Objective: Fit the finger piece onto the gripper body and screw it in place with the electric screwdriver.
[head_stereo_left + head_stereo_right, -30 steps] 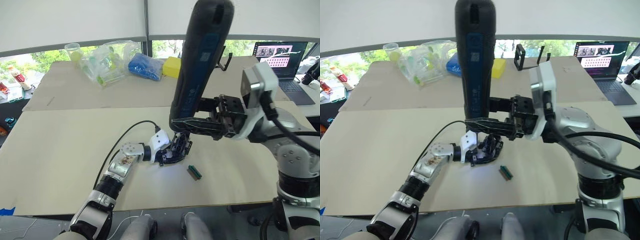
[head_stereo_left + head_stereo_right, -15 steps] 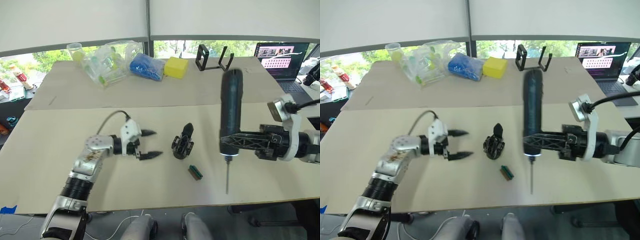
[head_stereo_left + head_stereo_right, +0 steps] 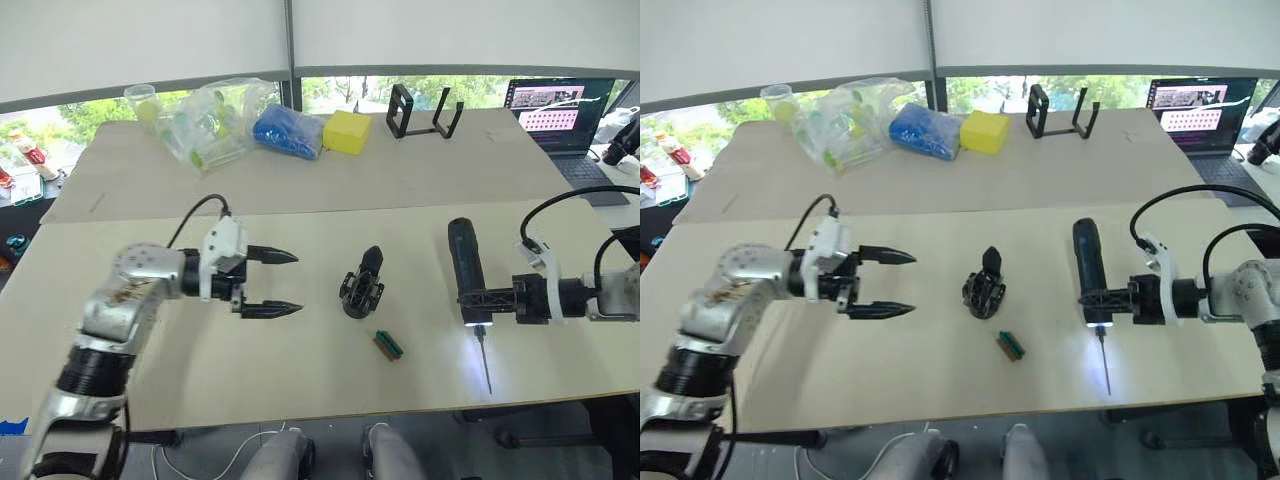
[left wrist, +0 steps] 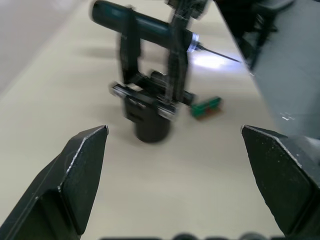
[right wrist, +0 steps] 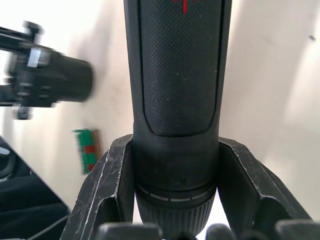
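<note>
Close-up in rt wrist view: right gripper (image 5: 175,200) clamped round electric screwdriver (image 5: 177,75); left gripper (image 3: 268,283) wide open, empty.

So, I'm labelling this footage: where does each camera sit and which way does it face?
Head stereo pair: on the head, looking down at the table; shows left gripper, open, and right gripper holding the screwdriver.
Left wrist: along its open fingers toward the gripper body.
Right wrist: along its fingers clamping the screwdriver.
Shared: the gripper body, screwdriver and green block appear in all of them.
</note>
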### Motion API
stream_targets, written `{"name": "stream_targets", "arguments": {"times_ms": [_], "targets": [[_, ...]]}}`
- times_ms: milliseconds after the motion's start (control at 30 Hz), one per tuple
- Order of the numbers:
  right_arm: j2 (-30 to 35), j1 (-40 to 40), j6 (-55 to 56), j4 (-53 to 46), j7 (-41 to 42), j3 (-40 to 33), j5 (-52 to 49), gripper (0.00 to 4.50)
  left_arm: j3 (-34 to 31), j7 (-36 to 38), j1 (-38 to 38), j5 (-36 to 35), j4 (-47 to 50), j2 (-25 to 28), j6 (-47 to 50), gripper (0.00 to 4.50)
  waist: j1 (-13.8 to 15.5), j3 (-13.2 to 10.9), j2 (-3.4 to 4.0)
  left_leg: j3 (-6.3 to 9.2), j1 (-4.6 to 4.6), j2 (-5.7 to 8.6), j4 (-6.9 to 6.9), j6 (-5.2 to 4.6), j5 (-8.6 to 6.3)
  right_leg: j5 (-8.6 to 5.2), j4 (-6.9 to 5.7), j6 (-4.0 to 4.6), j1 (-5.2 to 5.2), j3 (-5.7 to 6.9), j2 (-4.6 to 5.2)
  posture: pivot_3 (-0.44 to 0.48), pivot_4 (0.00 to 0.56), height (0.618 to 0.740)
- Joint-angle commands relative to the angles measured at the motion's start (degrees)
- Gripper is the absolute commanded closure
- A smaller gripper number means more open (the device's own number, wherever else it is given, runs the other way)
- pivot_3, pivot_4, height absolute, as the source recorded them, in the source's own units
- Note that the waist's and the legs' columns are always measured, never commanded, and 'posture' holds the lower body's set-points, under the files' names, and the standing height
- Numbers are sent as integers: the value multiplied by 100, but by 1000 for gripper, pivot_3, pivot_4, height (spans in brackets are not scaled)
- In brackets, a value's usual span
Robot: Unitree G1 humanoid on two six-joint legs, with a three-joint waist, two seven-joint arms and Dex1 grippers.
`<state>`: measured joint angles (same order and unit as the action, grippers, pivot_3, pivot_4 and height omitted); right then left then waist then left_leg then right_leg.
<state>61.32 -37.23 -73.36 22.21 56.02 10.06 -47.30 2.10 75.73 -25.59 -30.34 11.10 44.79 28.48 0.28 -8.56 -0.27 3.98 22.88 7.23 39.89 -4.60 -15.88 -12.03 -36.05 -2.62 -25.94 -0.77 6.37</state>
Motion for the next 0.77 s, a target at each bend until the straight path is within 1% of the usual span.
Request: {"name": "stream_targets", "arguments": {"times_ms": [33,100,133,167,233,267,300,367,433,500,567,700,733,767], "targets": [[64,-249,334,158,632,92,460,2590,-215,61,184,-442,586,352,549,0,17,-1,1,0,13,1,6,1,1,0,-5,0,-12,3,1,0,150,740],[107,-97,724,175,903,98,724,1522,-289,-9,293,-539,724,474,713,0,43,-2,2,1,25,0,16,5,3,1,-9,0,-20,10,0,0,150,740],[103,-22,973,213,935,46,874,1237,-331,-51,346,-591,770,523,801,0,44,-2,3,1,25,0,18,6,4,1,-10,1,-20,12,0,0,150,740],[112,85,1367,231,985,-9,1071,825,-377,-100,401,-630,810,562,871,0,43,-2,3,1,24,0,19,6,4,1,-10,1,-18,12,0,0,150,740],[191,319,2134,252,1193,-228,1327,201,-507,-136,551,-745,859,698,1046,0,42,-2,3,0,22,1,19,7,4,1,-12,1,-17,12,-1,0,150,740],[253,425,2438,267,1308,-444,1363,58,-619,-98,662,-808,873,812,1114,0,36,-2,5,0,21,0,19,8,4,1,-13,1,-17,12,-4,0,150,740],[314,535,2782,277,1432,-625,1427,58,-712,-76,757,-861,889,909,1169,0,34,-4,8,-1,18,0,16,8,5,1,-15,1,-18,9,-6,0,150,740],[567,1028,4076,159,2079,-1109,1572,58,-990,44,1027,-962,864,1227,1301,0,39,-6,15,-1,17,-1,13,12,7,1,-17,1,-21,8,-8,0,150,740],[876,1449,4746,125,2690,-1664,1528,58,-1375,238,1383,-972,713,1578,1300,0,36,-6,22,-1,17,-3,6,14,8,1,-16,1,-23,10,-18,0,150,740],[1092,1717,5121,207,3099,-2058,1503,58,-1669,357,1668,-879,547,1811,1167,0,24,-8,30,-2,7,-3,-1,15,9,1,-16,1,-20,8,-27,0,150,740],[1253,1976,5435,341,3409,-2327,1578,58,-1882,395,1879,-713,373,1927,911,0,23,-9,33,-4,-3,-5,-5,18,10,0,-16,3,-12,7,-27,0,150,740],[1229,2221,5602,478,3467,-2702,1611,58,-2046,321,2089,-589,210,1921,670,0,21,-11,35,-3,-62,-17,-19,28,4,0,2,16,58,7,-18,0,150,740],[1192,2274,5587,437,3446,-2753,1604,58,-2041,287,2099,-578,201,1875,616,0,20,-11,37,-3,-77,-18,-24,52,-16,-1,6,17,72,6,-16,0,150,740],[1168,2245,5613,498,3455,-2752,1629,58,-1990,223,2058,-573,221,1830,612,0,20,-11,37,-4,-84,-17,-25,39,-24,-1,6,17,79,5,-15,0,150,740]]}}
